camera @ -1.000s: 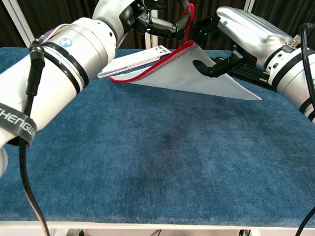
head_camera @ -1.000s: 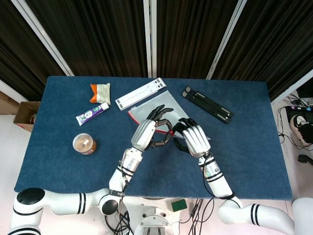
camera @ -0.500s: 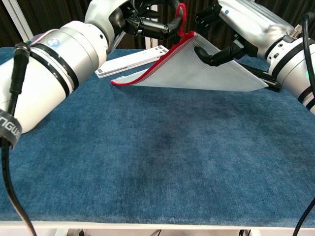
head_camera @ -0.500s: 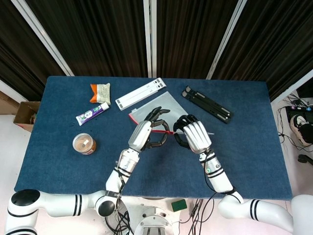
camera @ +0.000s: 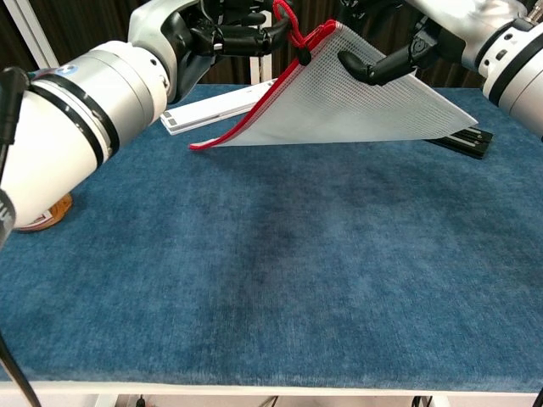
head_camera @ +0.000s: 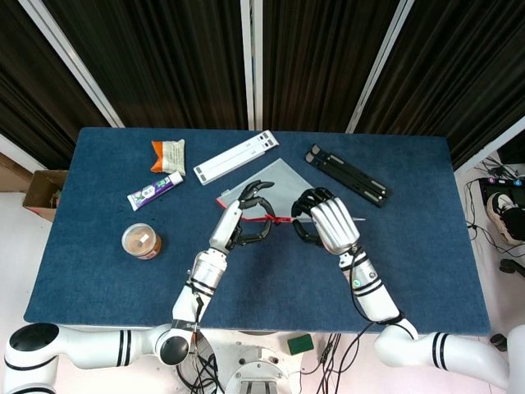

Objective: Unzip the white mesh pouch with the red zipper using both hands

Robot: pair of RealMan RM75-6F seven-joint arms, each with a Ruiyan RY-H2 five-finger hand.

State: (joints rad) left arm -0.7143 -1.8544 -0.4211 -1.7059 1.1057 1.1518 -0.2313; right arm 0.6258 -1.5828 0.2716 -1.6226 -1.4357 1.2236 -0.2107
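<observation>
The white mesh pouch (camera: 356,97) is tilted up off the blue table, its red zipper edge (camera: 254,110) running from the cloth up to the raised corner. My left hand (camera: 233,34) pinches the red zipper pull cord (camera: 287,15) at that corner. My right hand (camera: 386,59) grips the pouch's top corner from the other side, a finger pressed on the mesh. In the head view the left hand (head_camera: 240,222) and right hand (head_camera: 328,222) meet over the pouch (head_camera: 279,176), with the red pull (head_camera: 268,218) between them.
A long white bar (head_camera: 236,158) lies behind the pouch and a black folded stand (head_camera: 346,174) at the back right. A toothpaste tube (head_camera: 154,191), an orange packet (head_camera: 168,153) and a round jar (head_camera: 141,240) sit at the left.
My right hand has risen, lifting the pouch's zipper corner higher. The pouch now slopes more steeply, with only its far edge on the table.
</observation>
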